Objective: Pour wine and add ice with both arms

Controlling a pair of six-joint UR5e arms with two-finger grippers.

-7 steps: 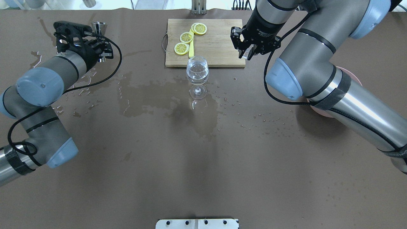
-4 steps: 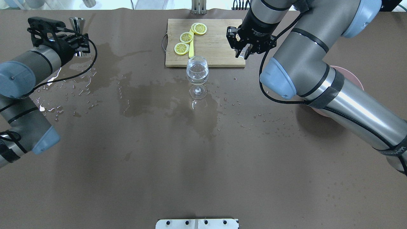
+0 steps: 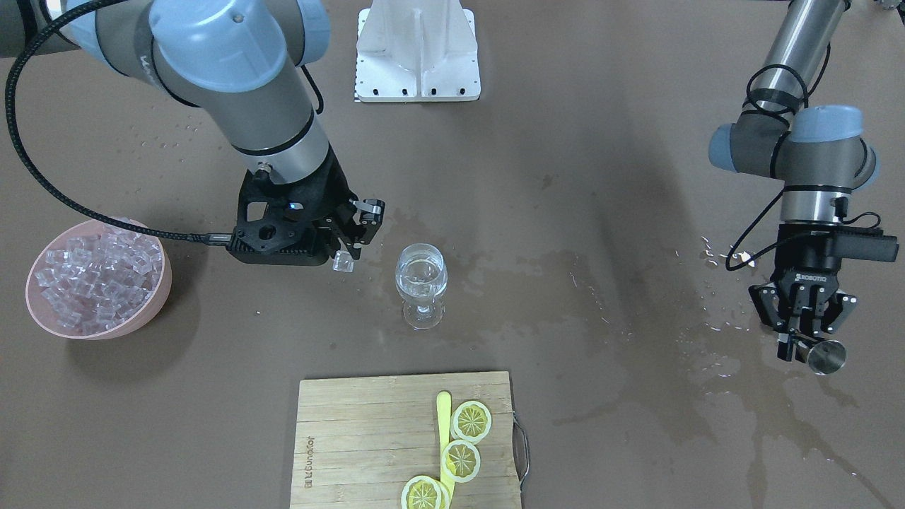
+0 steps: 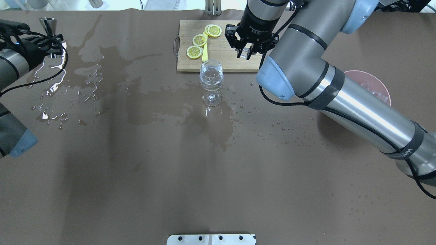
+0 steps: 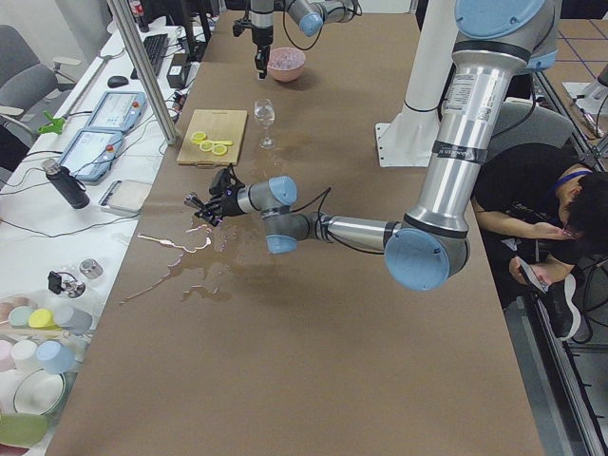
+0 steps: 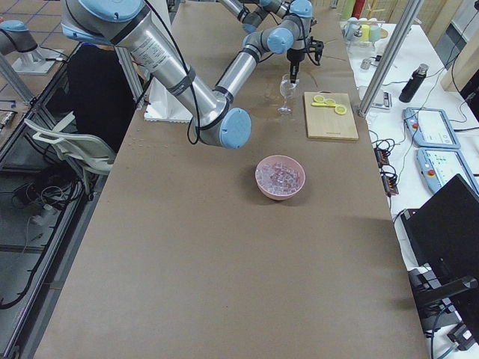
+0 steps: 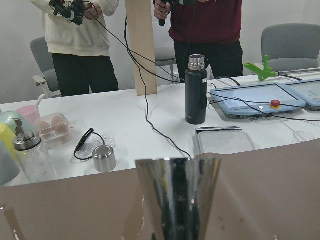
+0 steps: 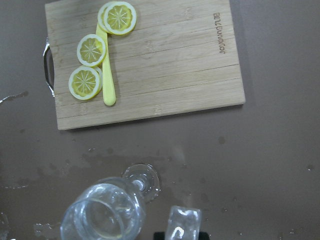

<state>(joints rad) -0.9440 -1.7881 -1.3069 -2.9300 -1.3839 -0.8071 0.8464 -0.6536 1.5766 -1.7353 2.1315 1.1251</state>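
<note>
Beside the glass (image 3: pixel 422 315) of wine (image 3: pixel 421 277), right tool (image 3: pixel 348 253) pinches an ice cube (image 3: pixel 343 263); left tool (image 3: pixel 802 346) clamps a jigger (image 3: pixel 826 358).

— Where is the wine (image 3: pixel 421 281)?
— A small clear measure sits in the upright stemmed glass (image 3: pixel 422 319), just beside the right gripper (image 3: pixel 348 253), on its left.
— And the ice?
— One glossy ice cube (image 3: pixel 343 263) is pinched in that gripper. The ice heap (image 3: pixel 95 279) fills a pink bowl (image 3: pixel 141 323) well off to its right.
— The left arm (image 3: pixel 806 155)?
— The left gripper (image 3: pixel 797 346) clamps a metal cup (image 3: pixel 826 357), well apart from the glass.
</note>
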